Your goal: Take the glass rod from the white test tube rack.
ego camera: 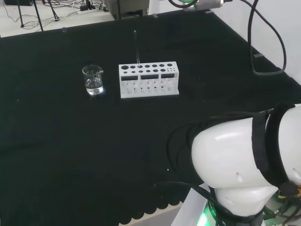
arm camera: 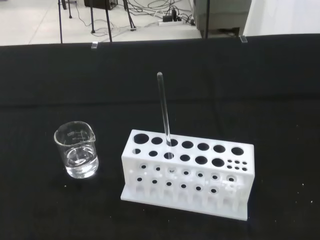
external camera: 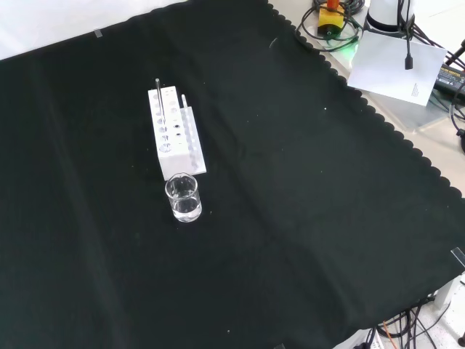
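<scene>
A white test tube rack [ego camera: 149, 80] [external camera: 176, 140] [arm camera: 186, 172] with rows of round holes stands on the black cloth. A thin clear glass rod [ego camera: 137, 47] [external camera: 160, 112] [arm camera: 164, 114] stands almost upright in one of the rack's holes, its top well above the rack. In the head view the rod is in the far row, toward the rack's left end. In the wrist view rack and rod sit some way off, with nothing touching them.
A small clear glass beaker [ego camera: 93, 79] [external camera: 183, 198] [arm camera: 77, 150] with a little clear liquid stands just beside the rack's end, left of it in the head view. The arm's white links [ego camera: 244, 160] fill the head view's lower right. Cables and gear [external camera: 341, 22] lie beyond the cloth's scalloped edge.
</scene>
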Motion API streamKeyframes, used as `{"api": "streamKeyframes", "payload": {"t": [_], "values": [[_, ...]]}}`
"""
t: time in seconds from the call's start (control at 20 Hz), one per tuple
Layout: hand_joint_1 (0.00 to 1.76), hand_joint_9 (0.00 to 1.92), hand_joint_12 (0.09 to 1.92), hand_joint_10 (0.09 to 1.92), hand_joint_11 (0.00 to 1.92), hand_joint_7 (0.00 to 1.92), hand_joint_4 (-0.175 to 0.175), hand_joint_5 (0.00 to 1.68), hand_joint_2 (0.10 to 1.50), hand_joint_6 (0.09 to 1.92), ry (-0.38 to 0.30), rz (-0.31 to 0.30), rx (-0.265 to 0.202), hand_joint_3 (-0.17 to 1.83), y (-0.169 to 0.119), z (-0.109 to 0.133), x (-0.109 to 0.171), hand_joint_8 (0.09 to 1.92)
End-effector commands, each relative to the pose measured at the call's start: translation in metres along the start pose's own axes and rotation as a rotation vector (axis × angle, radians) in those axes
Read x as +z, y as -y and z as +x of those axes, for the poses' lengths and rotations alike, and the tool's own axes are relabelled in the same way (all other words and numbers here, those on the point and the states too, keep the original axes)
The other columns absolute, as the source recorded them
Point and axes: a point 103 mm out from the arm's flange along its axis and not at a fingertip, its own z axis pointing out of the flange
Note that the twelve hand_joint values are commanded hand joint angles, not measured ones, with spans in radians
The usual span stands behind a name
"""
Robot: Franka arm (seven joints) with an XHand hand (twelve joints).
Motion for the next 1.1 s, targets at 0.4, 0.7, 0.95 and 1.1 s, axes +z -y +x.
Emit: {"api": "streamKeyframes", "payload": {"t": [0.4,0.7,0.95,1.1], "values": [[0.73,0.0,1.27,0.73,0.0,0.0,-0.127,0.0,1.18,0.09,0.027,-0.048,-0.087,-0.17,-0.046,0.005,-0.01,0.41],[0.72,0.01,1.32,0.8,0.0,0.0,-0.126,0.0,1.19,0.09,0.033,-0.054,-0.09,-0.17,-0.07,-0.004,-0.001,0.5],[0.71,0.01,1.33,0.84,0.0,0.0,-0.131,0.01,1.19,0.09,0.047,-0.044,-0.103,-0.17,-0.097,-0.007,0.008,0.59],[0.71,0.02,1.33,0.84,0.0,0.0,-0.135,0.01,1.19,0.09,0.057,-0.034,-0.111,-0.17,-0.115,-0.007,0.018,0.63]]}}
